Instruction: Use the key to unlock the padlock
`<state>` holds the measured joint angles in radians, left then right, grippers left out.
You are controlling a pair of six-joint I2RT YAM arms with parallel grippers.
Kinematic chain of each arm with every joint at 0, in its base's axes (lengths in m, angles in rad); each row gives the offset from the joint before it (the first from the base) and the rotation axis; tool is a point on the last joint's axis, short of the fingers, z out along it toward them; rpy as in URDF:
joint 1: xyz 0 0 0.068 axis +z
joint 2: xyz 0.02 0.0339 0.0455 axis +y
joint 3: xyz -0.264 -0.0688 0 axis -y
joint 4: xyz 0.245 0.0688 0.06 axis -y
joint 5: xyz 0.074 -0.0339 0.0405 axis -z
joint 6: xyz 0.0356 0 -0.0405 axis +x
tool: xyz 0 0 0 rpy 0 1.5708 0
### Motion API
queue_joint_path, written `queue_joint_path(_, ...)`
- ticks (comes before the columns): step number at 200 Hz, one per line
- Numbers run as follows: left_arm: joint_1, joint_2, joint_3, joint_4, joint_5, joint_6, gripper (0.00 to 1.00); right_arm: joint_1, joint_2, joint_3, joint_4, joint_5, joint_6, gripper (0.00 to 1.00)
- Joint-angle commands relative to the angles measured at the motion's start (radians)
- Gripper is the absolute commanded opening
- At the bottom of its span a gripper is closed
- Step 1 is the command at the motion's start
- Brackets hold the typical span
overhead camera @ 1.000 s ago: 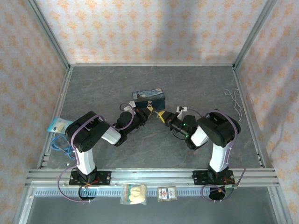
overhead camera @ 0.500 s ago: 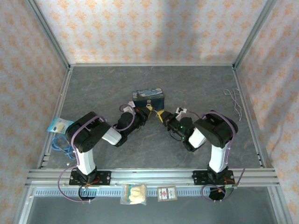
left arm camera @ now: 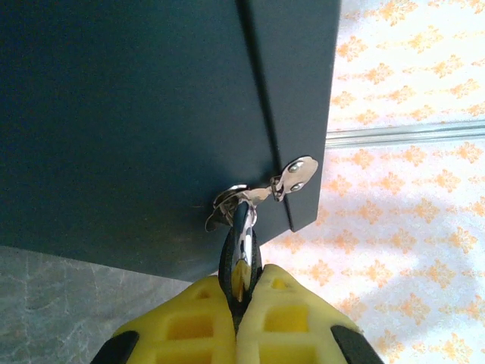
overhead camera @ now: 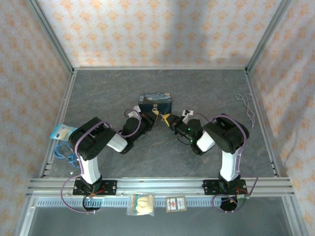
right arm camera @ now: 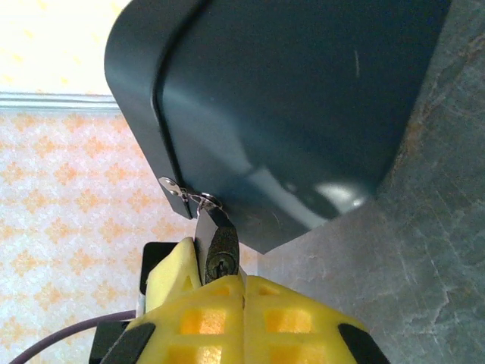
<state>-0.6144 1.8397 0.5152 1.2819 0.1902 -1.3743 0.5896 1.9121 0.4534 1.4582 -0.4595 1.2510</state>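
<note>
The padlock (left arm camera: 241,244), dark-bodied with a silver shackle, hangs from the small silver hasp (left arm camera: 292,176) of the dark blue box (left arm camera: 136,114). My left gripper (left arm camera: 241,292) is shut on the padlock's body from below. In the right wrist view the padlock (right arm camera: 218,254) shows its keyhole end, with the left gripper's yellow finger (right arm camera: 170,274) beside it. My right gripper (right arm camera: 244,282) is shut, its tips right against the padlock's underside. The key is hidden; none shows between the pads. From above, both grippers (overhead camera: 153,116) (overhead camera: 168,119) meet at the box's (overhead camera: 155,101) front.
Bent wire loops (overhead camera: 246,104) lie at the far right of the table. A blue cable and a packet (overhead camera: 63,132) sit at the left edge. Two small bags (overhead camera: 141,204) rest on the front rail. Patterned walls and metal frame posts close in the workspace.
The right arm has shifted left, bringing its gripper closer to the padlock and the left gripper. The left arm and the box have stayed put.
</note>
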Motion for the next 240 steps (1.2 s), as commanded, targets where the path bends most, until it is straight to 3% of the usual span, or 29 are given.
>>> queue_joint_path(1, -0.064, -0.03, 0.008, 0.015, 0.215, 0.042, 0.0, 0.006, -0.019, 0.07, -0.038, -0.135, -0.086, 0.0)
queue_joint_path(35, -0.063, -0.049, 0.007, -0.022, 0.242, 0.075, 0.0, -0.007, -0.058, 0.109, -0.15, -0.13, -0.138, 0.0)
queue_joint_path(64, -0.064, -0.044, 0.008, 0.008, 0.25, 0.083, 0.0, -0.003, -0.044, 0.111, -0.1, -0.122, -0.063, 0.0)
queue_joint_path(90, -0.058, -0.022, -0.011, 0.111, 0.264, 0.142, 0.0, -0.028, -0.038, 0.085, -0.044, -0.152, 0.061, 0.0)
queue_joint_path(131, -0.027, 0.139, -0.078, 0.552, 0.298, 0.121, 0.0, -0.082, -0.055, 0.085, 0.001, -0.259, 0.296, 0.0)
queue_joint_path(176, -0.02, 0.17, -0.062, 0.557, 0.336, 0.199, 0.0, -0.121, -0.111, 0.113, -0.045, -0.373, 0.507, 0.0)
queue_joint_path(216, -0.018, 0.186, -0.057, 0.556, 0.381, 0.28, 0.0, -0.133, -0.055, 0.099, 0.118, -0.37, 0.844, 0.0)
queue_joint_path(240, -0.014, 0.196, -0.053, 0.556, 0.387, 0.308, 0.0, -0.134, -0.049, 0.1, 0.1, -0.387, 0.885, 0.0)
